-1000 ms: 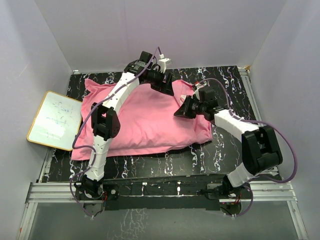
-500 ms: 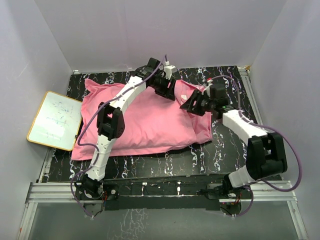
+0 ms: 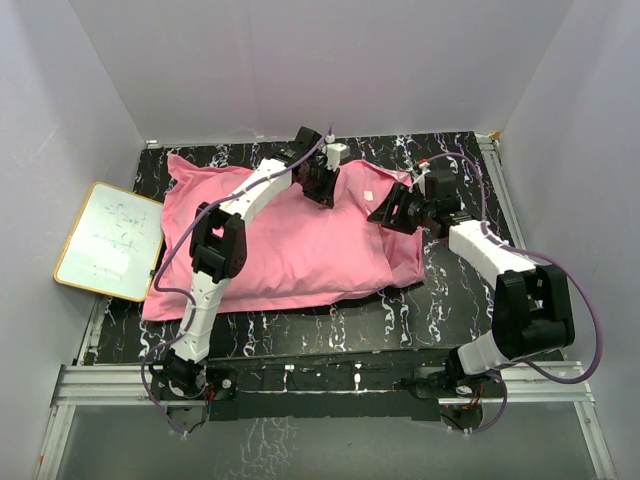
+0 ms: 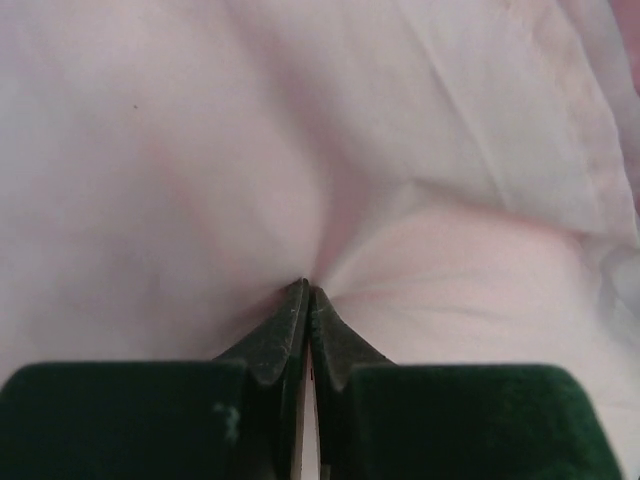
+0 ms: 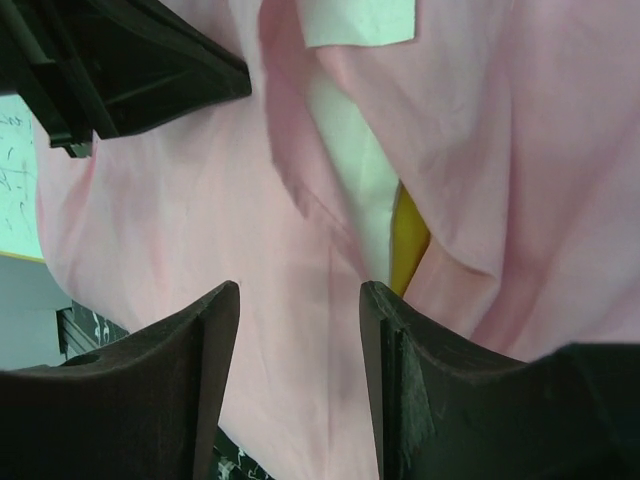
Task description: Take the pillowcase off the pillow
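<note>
**A:** The left gripper (image 3: 324, 188) is down on the matte pink fabric pillowcase (image 3: 290, 240) with its two fingers squeezed tight together. On the wrist camera a pucker of that pink cloth is nipped right at the tips, and creases fan out from the pinch.

**B:** Where is that from the white board with the yellow frame (image 3: 110, 240)?

**A:** Well apart from it, up by the pillowcase's far edge and past its middle. The pillowcase lies spread over the black, white-veined table (image 3: 440, 290). Its near end is just beside the board, and I cannot tell whether the two touch.

**B:** And the right gripper (image 3: 386, 213)?

**A:** It's at the end of the pillowcase farthest from the board. The jaws stand apart, gripping nothing, with pink cloth lying beyond the gap.

**B:** Any sign of the pillow?

**A:** Yes. On the right wrist camera a strip of the plump white pillow (image 5: 352, 150) peeks out between pink folds, just past the fingertips. Its yellow band (image 5: 408, 245) shows at the edge, and the rest is under cloth. A small white tag (image 3: 368, 195) sits on the pillowcase between the two grippers.
</note>
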### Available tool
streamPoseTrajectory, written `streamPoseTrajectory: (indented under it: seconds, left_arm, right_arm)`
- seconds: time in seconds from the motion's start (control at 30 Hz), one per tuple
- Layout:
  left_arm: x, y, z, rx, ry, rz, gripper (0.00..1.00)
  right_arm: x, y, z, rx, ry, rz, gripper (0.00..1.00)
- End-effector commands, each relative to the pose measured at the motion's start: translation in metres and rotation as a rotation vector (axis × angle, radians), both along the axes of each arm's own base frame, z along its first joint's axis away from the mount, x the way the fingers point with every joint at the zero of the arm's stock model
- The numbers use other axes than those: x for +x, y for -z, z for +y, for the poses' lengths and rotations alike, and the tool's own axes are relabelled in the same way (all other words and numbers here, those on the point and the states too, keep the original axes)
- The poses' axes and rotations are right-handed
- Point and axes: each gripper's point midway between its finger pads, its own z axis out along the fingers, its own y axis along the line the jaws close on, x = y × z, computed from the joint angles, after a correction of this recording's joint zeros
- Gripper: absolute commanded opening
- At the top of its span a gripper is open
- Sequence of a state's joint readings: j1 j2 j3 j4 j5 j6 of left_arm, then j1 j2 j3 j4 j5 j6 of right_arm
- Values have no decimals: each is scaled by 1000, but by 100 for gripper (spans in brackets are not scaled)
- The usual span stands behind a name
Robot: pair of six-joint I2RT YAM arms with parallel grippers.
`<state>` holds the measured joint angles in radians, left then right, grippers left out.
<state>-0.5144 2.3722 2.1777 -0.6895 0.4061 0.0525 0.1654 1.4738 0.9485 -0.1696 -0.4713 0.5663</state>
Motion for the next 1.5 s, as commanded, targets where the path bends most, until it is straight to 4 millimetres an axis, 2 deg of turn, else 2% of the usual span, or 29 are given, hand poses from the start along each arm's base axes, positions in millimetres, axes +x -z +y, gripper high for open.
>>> streamPoseTrajectory:
  seconds: [0.0,0.1,0.2,0.37,0.47,0.57,0.77,0.93,1.1,1.17,1.2,1.3,1.37,1.47]
  left_arm:
    - [0,-44,20,19,-34,-68,0]
    - [-4,-51,23,19,-35,-73,0]
    - [-9,-55,27,25,-35,-71,0]
    - [-16,-55,40,75,-32,-83,0]
    - [-22,-46,52,104,-34,-66,0]
    - [-26,-41,61,112,-45,-55,0]
    - [-25,-46,68,93,-60,-59,0]
    - [-22,-51,69,78,-68,-69,0]
    - [-18,-69,69,47,-78,-89,0]
    - [-17,-77,69,28,-79,-98,0]
    - [-16,-80,69,23,-79,-104,0]
    - [-17,-84,72,19,-84,-108,0]
    - [-19,-83,74,21,-85,-101,0]
    - [-22,-81,77,23,-86,-94,0]
  right_arm:
    - [0,-4,17,-4,-59,-49,53]
    - [-3,5,25,-30,-76,-41,53]
    - [-4,14,23,-55,-71,-28,54]
    - [7,3,8,-113,14,-64,63]
    - [12,1,-4,-152,77,-66,66]
    - [9,7,1,-135,52,-41,65]
    - [0,22,14,-83,-13,0,56]
    - [-3,11,31,-35,-59,-13,41]
    - [-1,-1,38,-21,-65,-28,20]
    - [-1,-6,38,-25,-62,-41,15]
    - [0,-5,36,-41,-51,-35,16]
    - [7,2,20,-103,19,-20,41]
    - [9,6,13,-112,38,-11,52]
    - [9,10,8,-127,53,-8,62]
